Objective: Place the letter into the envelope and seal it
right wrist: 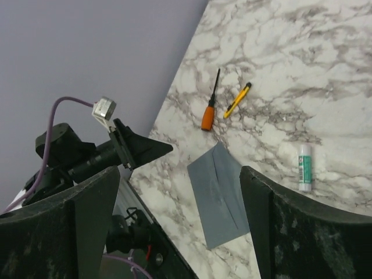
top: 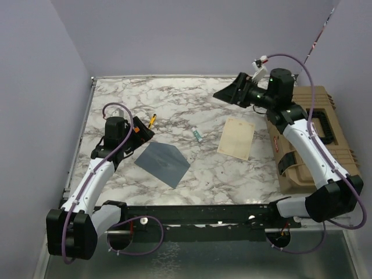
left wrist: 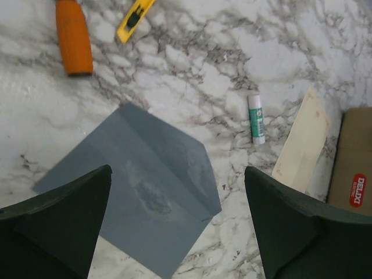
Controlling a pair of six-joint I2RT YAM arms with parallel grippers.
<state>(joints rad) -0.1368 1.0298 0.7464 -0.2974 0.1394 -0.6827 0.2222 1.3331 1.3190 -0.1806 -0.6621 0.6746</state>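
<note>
The grey-blue envelope (top: pixel 163 161) lies flat on the marble table, flap side up with the flap opened out, at the near left of centre. The cream letter (top: pixel 236 137) lies flat to its right, apart from it. My left gripper (top: pixel 142 131) hovers open just behind the envelope's left corner; in its wrist view the envelope (left wrist: pixel 139 192) shows between and beyond the wide-apart fingers, and the letter (left wrist: pixel 302 142) shows at the right. My right gripper (top: pixel 226 93) is raised behind the letter, open and empty. Its view looks down on the envelope (right wrist: pixel 221 200).
A green-and-white glue stick (top: pixel 198 136) lies between envelope and letter. A yellow cutter (top: pixel 151 120) and an orange-handled screwdriver (left wrist: pixel 74 35) lie behind the envelope. A tan toolbox (top: pixel 314 133) stands along the table's right edge under my right arm. Lilac walls enclose the table.
</note>
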